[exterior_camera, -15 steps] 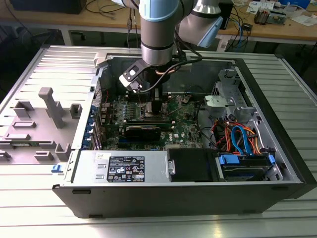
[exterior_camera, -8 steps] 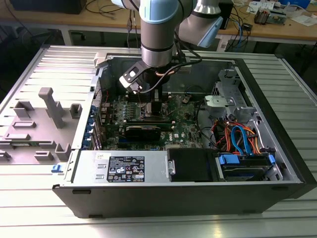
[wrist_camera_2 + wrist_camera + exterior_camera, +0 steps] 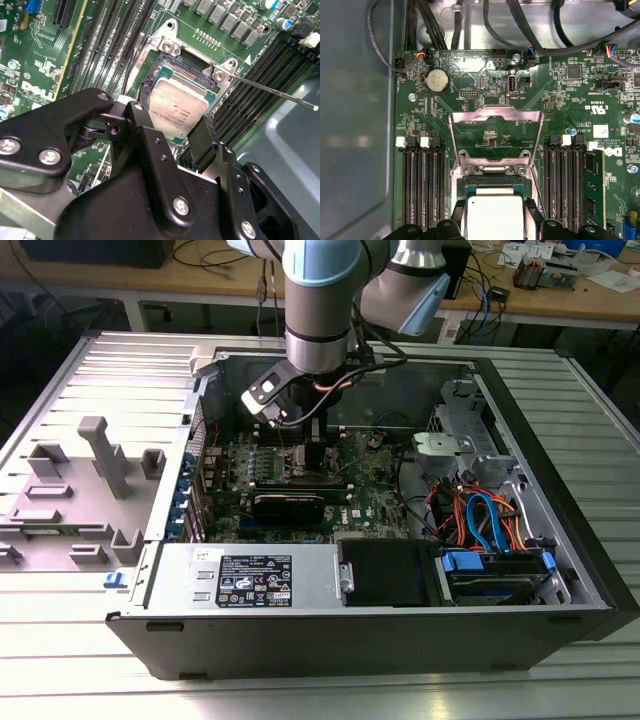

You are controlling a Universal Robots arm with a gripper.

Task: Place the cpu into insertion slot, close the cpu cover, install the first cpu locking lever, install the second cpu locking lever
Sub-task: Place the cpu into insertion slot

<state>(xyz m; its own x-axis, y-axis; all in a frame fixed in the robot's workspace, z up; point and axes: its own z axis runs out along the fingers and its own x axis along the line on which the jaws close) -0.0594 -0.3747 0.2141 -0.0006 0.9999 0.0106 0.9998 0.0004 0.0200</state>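
Hand (image 3: 175,119): its black links and screw heads sit closest to the lens in the second wrist view. Two fingers (image 3: 202,137) press on opposite edges of the cpu (image 3: 177,107), so the hand is closed on the cpu.

The cpu is directly over the insertion slot (image 3: 176,61), silver lid up, with the green substrate edge showing on one side. Can't tell if it's fully seated or just above the contacts.

The first wrist view shows the same grip: hand (image 3: 494,216), cpu (image 3: 494,220) between the fingers, and the dark strip of the insertion slot (image 3: 492,183) just past it.

The cpu cover (image 3: 470,117) is open, swung back on its hinge away from the slot. The board is visible through its window, and it isn't touching the cpu.

One locking lever (image 3: 275,92) is unlatched. It's a thin rod running out from the slot's corner screw, across the memory slots (image 3: 260,65), with its free end in the air.

Memory slots (image 3: 422,185) flank the socket on both sides. One stick (image 3: 594,192) is fitted in the outer slot. There's a coin battery (image 3: 438,80) on the motherboard (image 3: 470,75), beyond the cover.

In the exterior view, the arm (image 3: 320,300) comes straight down into the open computer case (image 3: 350,640), with the hand (image 3: 310,455) low over the board mid-case. The case lies on a ribbed metal surface (image 3: 300,695). The power supply (image 3: 255,575) sits along the near wall, and orange and blue drive cables (image 3: 480,520) run toward the exterior view's right. Grey plastic fixtures (image 3: 100,470) stand outside the case at the exterior view's left.
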